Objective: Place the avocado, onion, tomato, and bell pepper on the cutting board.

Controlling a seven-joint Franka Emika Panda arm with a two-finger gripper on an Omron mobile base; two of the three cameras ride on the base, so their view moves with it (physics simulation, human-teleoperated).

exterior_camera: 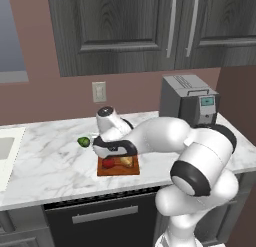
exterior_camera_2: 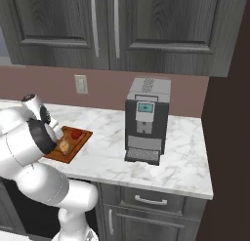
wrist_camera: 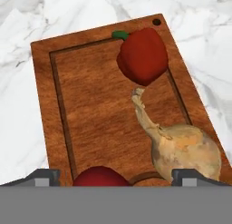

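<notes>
The reddish-brown cutting board (wrist_camera: 99, 109) lies on the marble counter. On it are a red bell pepper (wrist_camera: 142, 57) with a green stem near the far end and the tan onion (wrist_camera: 186, 148), whose stalk points toward the pepper. A round red tomato (wrist_camera: 99, 178) rests on the board just below my gripper (wrist_camera: 116, 177), which is open, its fingertips (wrist_camera: 43, 177) standing wide on either side of the tomato. In the left base view the green avocado (exterior_camera: 83, 141) sits on the counter, left of the cutting board (exterior_camera: 118, 170) and behind its corner.
A grey coffee machine (exterior_camera_2: 145, 119) stands on the counter to the right of the board. A wall outlet (exterior_camera: 99, 91) is behind the board, dark cabinets hang above, and a sink edge (exterior_camera: 6, 148) shows at far left.
</notes>
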